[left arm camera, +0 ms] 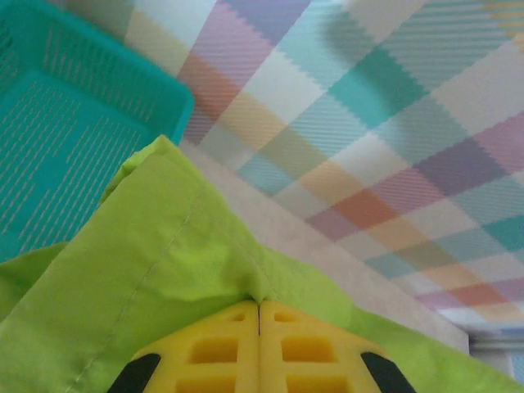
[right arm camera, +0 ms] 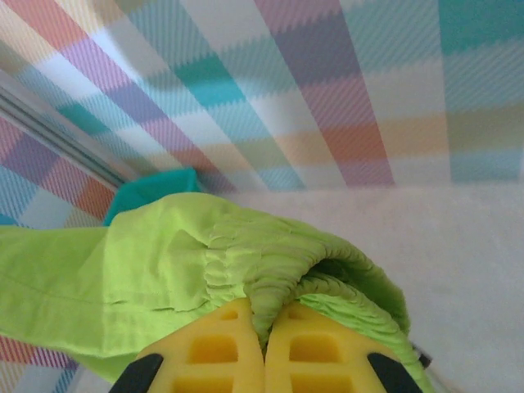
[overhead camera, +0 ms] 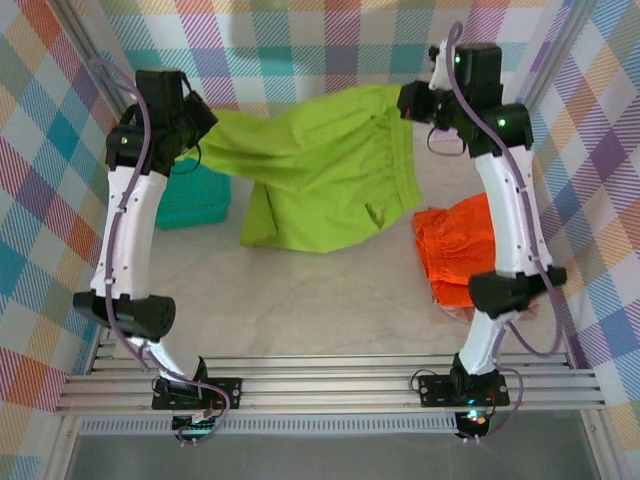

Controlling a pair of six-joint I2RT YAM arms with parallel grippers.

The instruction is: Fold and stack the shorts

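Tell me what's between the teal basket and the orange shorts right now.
In the top view, the lime green shorts, held up by the left claw and right claw, hang across that stretch; nearer the arm bases the table is bare.

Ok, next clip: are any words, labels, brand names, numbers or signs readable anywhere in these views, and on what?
No readable text in any view.
The lime green shorts, orange shorts, teal basket and plaid walls carry no print or tag.
The left claw and right claw are plain yellow plastic with moulded slots and no lettering.
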